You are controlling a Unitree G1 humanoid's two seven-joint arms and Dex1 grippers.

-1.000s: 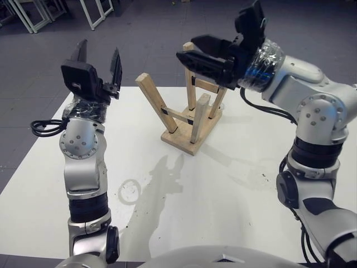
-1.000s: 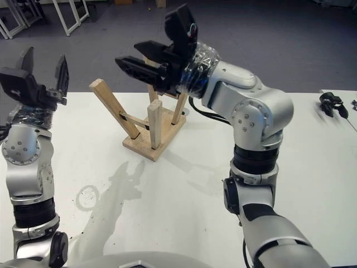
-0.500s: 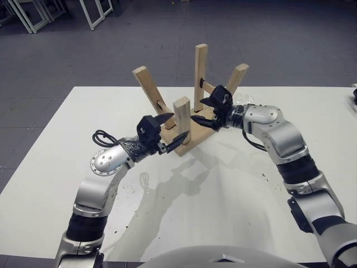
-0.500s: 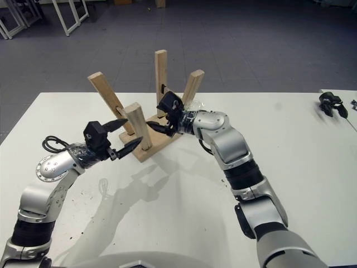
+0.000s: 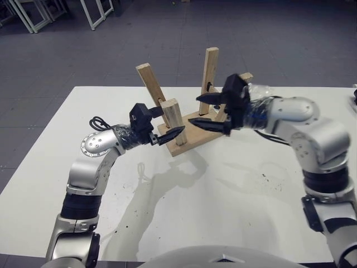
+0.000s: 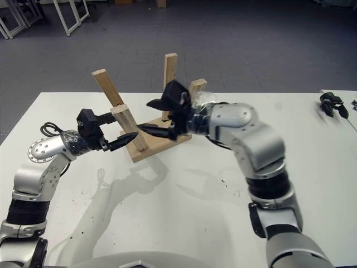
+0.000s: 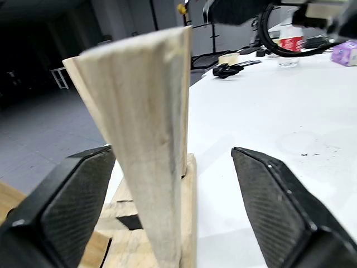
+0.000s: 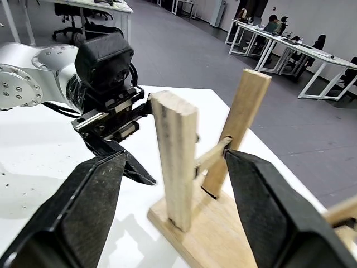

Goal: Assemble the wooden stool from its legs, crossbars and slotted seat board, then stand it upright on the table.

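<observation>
Turning it over looked to be the step in hand. The stool (image 5: pixel 189 120) stood upside down on the table (image 5: pixel 234 190), its seat board (image 5: pixel 192 135) flat and its legs pointing up. The left gripper (image 5: pixel 173 120) straddled the near leg (image 8: pixel 175 162), fingers spread on either side and gripping nothing. The right gripper (image 5: pixel 194 110) hung open just beside the stool. A sound grip would close low on the leg, near the board, with the other side braced before tipping. No writing on the wood was legible.
</observation>
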